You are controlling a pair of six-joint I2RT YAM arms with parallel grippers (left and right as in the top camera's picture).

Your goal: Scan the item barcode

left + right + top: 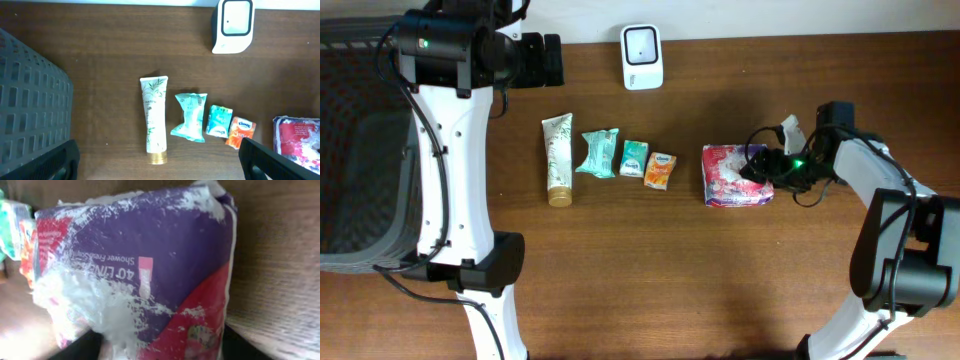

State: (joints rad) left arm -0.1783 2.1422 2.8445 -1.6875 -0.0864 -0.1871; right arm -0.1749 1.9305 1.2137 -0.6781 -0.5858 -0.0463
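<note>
The purple and red plastic pack (730, 178) lies flat on the desk (650, 270), its right edge directly under the right tool (767, 166). The right wrist camera is filled by the pack; whether this tool grips it cannot be told. Beyond the pack, away from the tool, an orange packet (660, 171), a small green packet (634, 158), a teal pouch (599, 153) and a tube (558, 158) lie in a row. The scanner (642, 57) stands at the desk's far edge. The left tool (552, 60) hangs wide open and empty beside a basket (350, 150).
</note>
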